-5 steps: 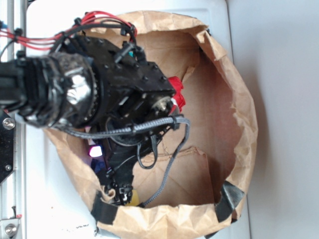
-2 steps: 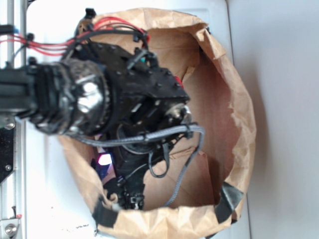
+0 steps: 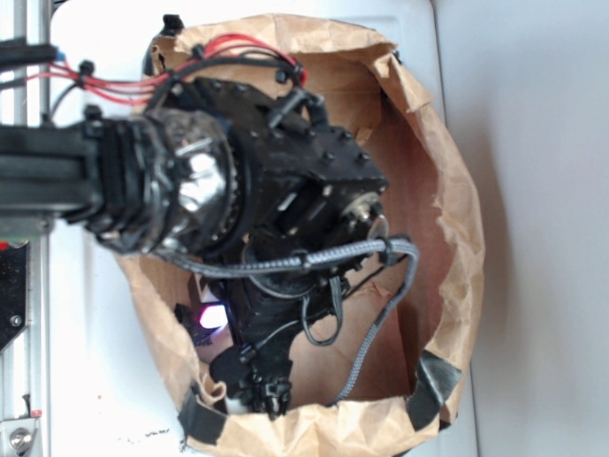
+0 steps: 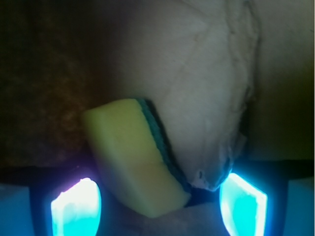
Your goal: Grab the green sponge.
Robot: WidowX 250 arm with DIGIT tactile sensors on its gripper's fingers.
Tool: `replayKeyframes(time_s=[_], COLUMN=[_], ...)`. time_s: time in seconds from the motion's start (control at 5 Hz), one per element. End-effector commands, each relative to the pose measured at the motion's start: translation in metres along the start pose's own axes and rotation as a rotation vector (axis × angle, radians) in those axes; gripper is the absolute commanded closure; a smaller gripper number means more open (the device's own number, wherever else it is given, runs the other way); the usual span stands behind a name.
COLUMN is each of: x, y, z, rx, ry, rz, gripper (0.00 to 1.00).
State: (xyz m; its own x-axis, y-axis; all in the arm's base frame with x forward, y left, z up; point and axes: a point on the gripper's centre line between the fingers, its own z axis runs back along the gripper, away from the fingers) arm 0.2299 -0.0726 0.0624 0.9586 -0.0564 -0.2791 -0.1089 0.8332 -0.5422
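The green sponge [image 4: 130, 152] is a yellow block with a thin dark green layer on its right face. It lies tilted in the wrist view, leaning against the crumpled paper wall [image 4: 206, 88]. My gripper [image 4: 160, 199] is open, and the sponge's lower end sits between the two glowing pads, nearer the left pad [image 4: 76, 206] than the right pad [image 4: 243, 201]. In the exterior view the gripper [image 3: 262, 386] is down inside the brown paper bag [image 3: 457, 219] at its near rim, and the arm hides the sponge there.
The bag's crumpled walls ring the gripper closely. Black tape patches [image 3: 433, 386] sit on the bag's near rim. A braided black cable [image 3: 381, 314] loops from the arm into the bag. A metal rail [image 3: 19, 381] runs along the left edge of the white surface.
The arm has shifted right and further into the bag. The red thing beside the wrist and the yellow corner near the gripper tip are now covered by the arm.
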Motion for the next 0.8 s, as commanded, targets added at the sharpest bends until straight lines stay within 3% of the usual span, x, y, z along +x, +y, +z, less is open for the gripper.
replayKeyframes(time_s=[0.0,0.2,0.6], x=[-0.01,0.022,0.023], y=[-0.001,-0.005,-0.005], z=[-0.015,-0.019,-0.02], rx=[0.015,0.04,0.066], ry=[-0.019,-0.021,-0.01], rz=[-0.053,-0.064,-0.053], gripper=[0.0,0.0,0.0])
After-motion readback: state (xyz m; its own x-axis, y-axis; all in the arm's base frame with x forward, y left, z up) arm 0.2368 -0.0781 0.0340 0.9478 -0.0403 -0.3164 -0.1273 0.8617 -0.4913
